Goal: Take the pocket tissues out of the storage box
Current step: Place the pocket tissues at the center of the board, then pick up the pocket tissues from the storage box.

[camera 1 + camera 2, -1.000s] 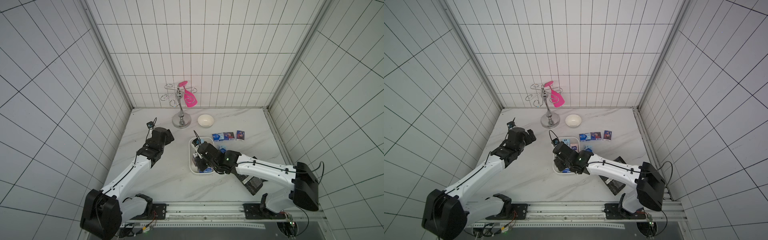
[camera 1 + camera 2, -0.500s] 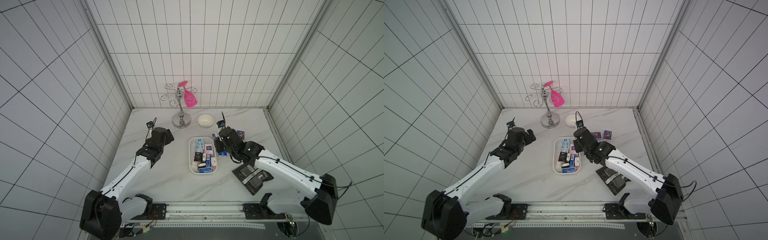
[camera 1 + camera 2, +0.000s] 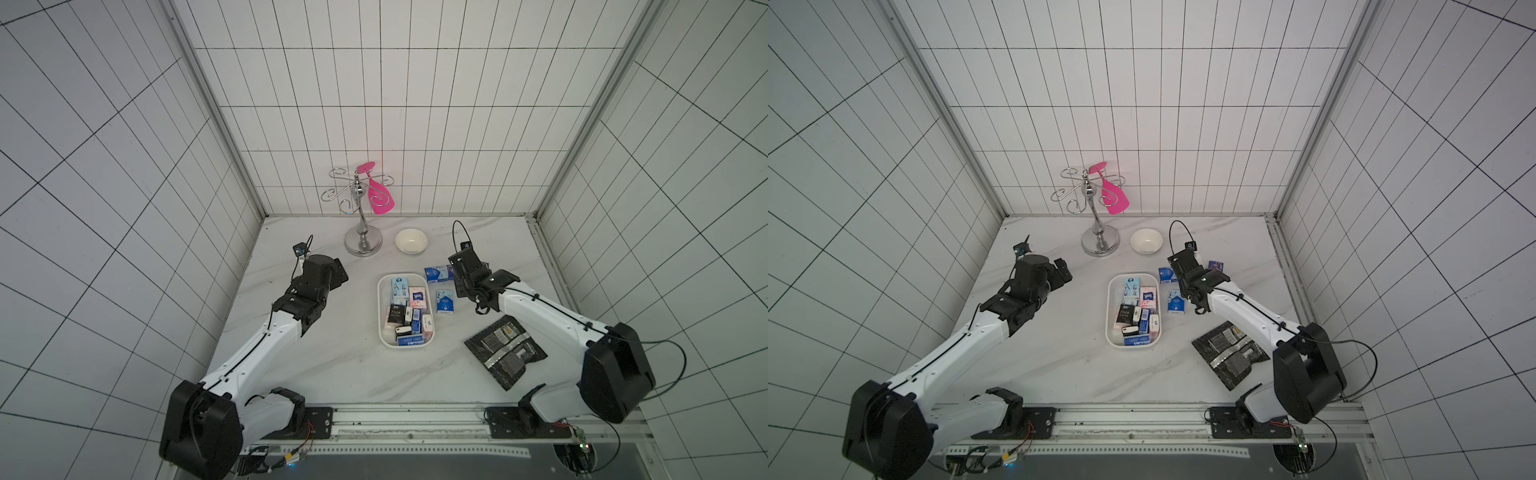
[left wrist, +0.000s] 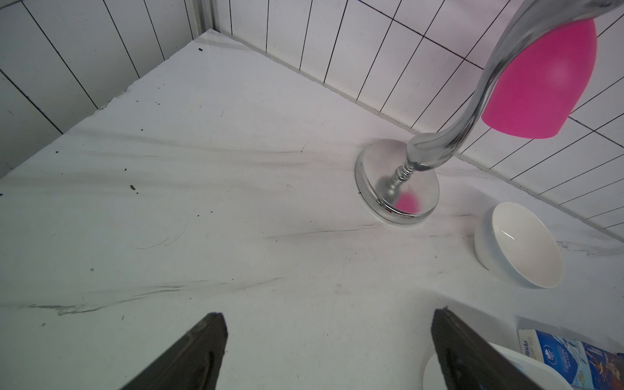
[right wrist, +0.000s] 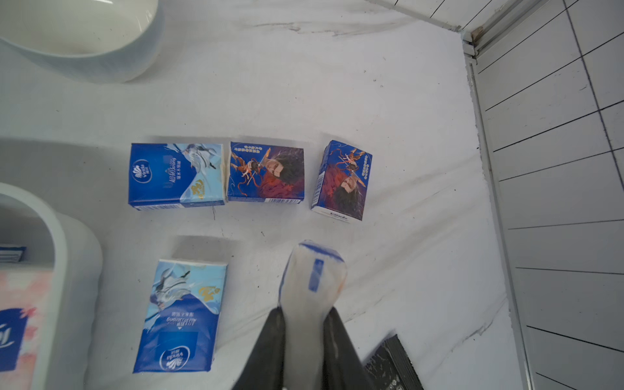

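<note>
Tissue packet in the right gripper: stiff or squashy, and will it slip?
Probably soft: the held packet narrows where the right gripper pinches it and bulges beyond. Likely light: it sticks out unsupported without drooping. Slip seems possible: the wrapper looks like smooth film and only one end is gripped.

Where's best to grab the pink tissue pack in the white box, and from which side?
Probably from straight above: the pink pack lies flat on top, between the white box's wall and a blue pack. Pinch its near and far edges, which look freer.
</note>
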{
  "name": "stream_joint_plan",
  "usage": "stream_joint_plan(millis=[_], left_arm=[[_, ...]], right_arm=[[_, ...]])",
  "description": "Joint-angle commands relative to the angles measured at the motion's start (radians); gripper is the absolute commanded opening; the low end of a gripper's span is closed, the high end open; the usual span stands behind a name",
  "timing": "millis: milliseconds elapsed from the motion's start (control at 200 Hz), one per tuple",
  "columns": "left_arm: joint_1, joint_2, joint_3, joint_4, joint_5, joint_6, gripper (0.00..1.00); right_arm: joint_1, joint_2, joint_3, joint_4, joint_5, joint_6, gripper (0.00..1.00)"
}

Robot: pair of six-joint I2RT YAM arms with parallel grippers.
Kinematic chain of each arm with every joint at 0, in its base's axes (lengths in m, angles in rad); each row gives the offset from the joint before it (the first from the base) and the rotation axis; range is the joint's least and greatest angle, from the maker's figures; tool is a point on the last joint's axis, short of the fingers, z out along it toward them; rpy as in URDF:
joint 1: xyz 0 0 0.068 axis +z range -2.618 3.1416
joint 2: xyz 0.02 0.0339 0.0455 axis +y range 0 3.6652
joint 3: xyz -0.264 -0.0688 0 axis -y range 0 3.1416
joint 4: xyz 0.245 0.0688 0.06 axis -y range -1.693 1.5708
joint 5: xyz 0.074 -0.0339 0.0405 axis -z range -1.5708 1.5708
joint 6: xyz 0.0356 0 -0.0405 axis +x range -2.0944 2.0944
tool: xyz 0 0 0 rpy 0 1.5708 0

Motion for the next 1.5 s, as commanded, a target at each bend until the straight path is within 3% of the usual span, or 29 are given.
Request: stream_joint_plan(millis=[0, 240, 465, 590, 1105, 1494], left_arm=[[0.0, 0.004, 0.004, 0.004, 0.01, -0.001, 0.98], [0.0, -0.001, -0.001, 0.004, -0.015, -0.005, 0.98], [0.0, 0.011, -0.002, 0.005, -0.007, -0.013, 0.98], [0.0, 0.013, -0.002, 0.005, -0.007, -0.015, 0.98], [0.0, 0.008, -0.007, 0.007, -0.013, -0.015, 0.98], [0.0, 0.026, 0.001, 0.007, -0.009, -0.011, 0.98]], right_arm=[[-0.014, 0.075, -0.004, 0.01, -0.019, 0.0, 0.19], [-0.015, 0.176, 0.03, -0.003, -0.043, -0.001, 0.21], [-0.015, 0.211, 0.037, 0.005, -0.095, 0.004, 0.35], [-0.014, 0.203, 0.037, 0.018, -0.116, 0.009, 0.43], [-0.005, 0.09, 0.027, 0.033, -0.222, 0.025, 0.49], [0.233, -0.085, 0.043, 0.001, -0.348, 0.062, 0.51]])
